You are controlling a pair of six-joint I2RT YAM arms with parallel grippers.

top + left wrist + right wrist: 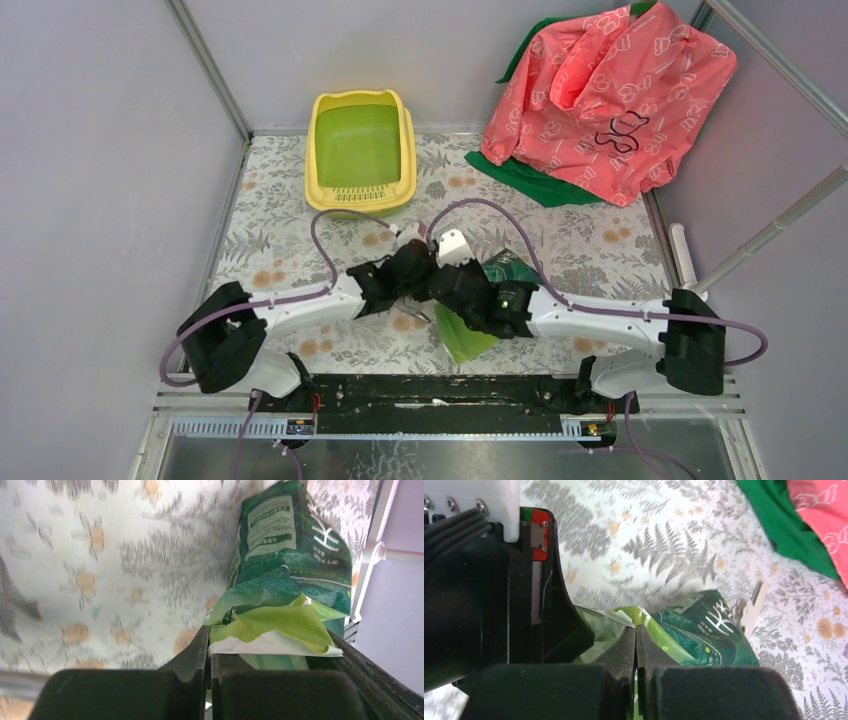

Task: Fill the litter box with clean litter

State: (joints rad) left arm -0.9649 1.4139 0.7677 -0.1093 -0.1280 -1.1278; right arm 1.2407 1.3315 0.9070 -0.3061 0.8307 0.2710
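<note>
Litter box (pixel 358 192), a yellow tray with a smooth green inside, sits at the far edge of the tabletop (pixel 280 240), left of centre, its slotted lip turned toward the arms and well apart from them. From overhead, the tabletop is covered in a pale cloth printed with grey ferns and orange flowers. At the far right corner lies a crumpled pink garment (pixel 610 95) with white outline motifs, resting on a green cloth (pixel 530 180). The left arm (pixel 300 305) and the right arm (pixel 600 310) reach inward from their bases and meet near the middle of the tabletop, over a glossy green bag (pixel 505 270) whose lighter green end points back toward the bases. From the left wrist camera, the left end effector (pixel 210 645) has its two black fingers pressed together, clenched on a crumpled light-green and white edge of the bag; the dark green body of the bag, with white lettering and a pale label panel, stretches away beyond the fingers over the fern cloth, and a white post (pixel 380 550) stands at the right against a lilac wall. From the right wrist camera, the right end effector (pixel 636 635) is likewise clamped tight, a thin fold of the bag's light-green edge caught between its fingertips; the black body of the left arm, with a white block and a red patch, fills the left side just beside it, and the pink garment and green cloth show at the upper right.
</note>
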